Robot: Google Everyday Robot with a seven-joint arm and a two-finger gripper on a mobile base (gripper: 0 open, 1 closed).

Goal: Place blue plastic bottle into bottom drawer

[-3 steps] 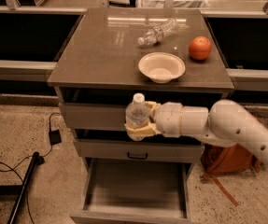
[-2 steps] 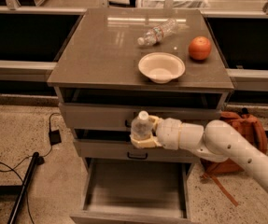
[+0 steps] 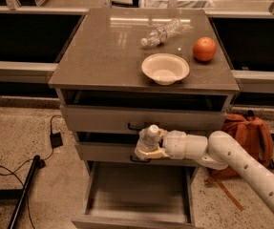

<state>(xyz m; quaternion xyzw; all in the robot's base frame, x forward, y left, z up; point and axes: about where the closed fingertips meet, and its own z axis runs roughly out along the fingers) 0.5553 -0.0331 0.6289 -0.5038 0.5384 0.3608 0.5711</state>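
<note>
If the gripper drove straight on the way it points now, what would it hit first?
The gripper, shut on the blue plastic bottle, points to the picture's left across the middle drawer. That way looks free, though depth is unclear and it could graze the drawer front.

Gripper point(image 3: 151, 150) holds bottle point(image 3: 150, 136) before middle drawer point(image 3: 105, 151), above open bottom drawer point(image 3: 136, 191); on cabinet top point(image 3: 103, 46): bowl point(image 3: 165, 68), fruit point(image 3: 204, 48) to its right, small bottle point(image 3: 161, 32) behind

Office; drawer cabinet point(image 3: 103, 56), backpack point(image 3: 249, 132); pincer point(image 3: 149, 148) mid-cabinet
</note>
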